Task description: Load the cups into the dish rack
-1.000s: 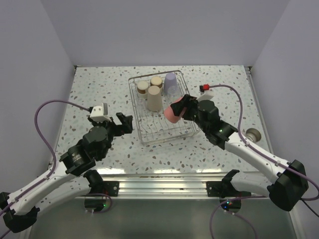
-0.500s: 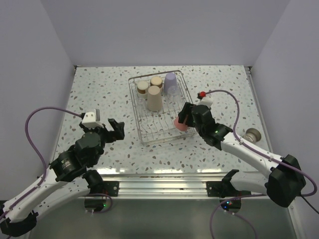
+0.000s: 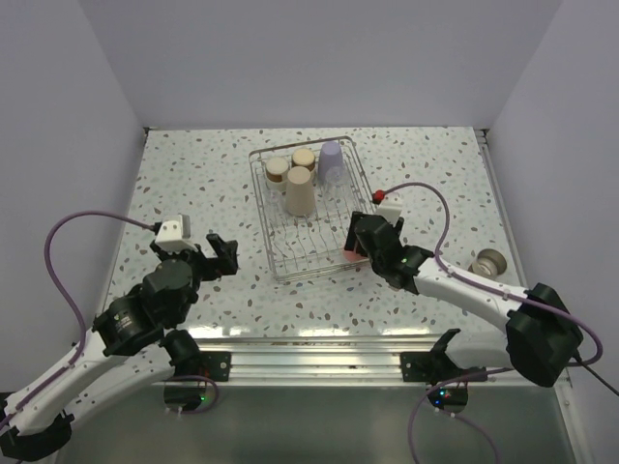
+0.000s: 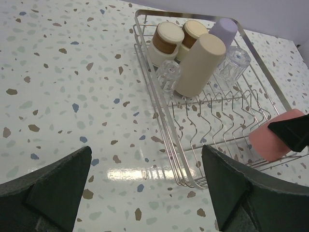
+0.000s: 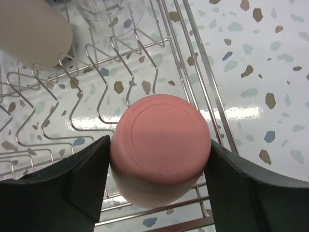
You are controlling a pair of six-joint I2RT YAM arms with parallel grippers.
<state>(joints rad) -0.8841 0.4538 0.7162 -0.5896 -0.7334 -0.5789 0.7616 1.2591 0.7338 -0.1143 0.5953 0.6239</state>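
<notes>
Right end effector (image 5: 157, 188) grips inverted salmon-pink cup (image 5: 159, 135) at near-right corner of silver wire dish rack (image 4: 159, 121); left end effector (image 4: 149, 193) spread wide above speckled counter (image 4: 58, 72).

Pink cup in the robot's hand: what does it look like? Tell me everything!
The round salmon-pink cup looks like smooth, matte plastic. It is upside down, so its flat base with a faint ring faces up, a bit tilted. The right hand squeezes it, one black finger on each side. It sits at the near right corner of the silver wire dish rack, over the zigzag wires; whether it rests on them yet I cannot tell.
</notes>
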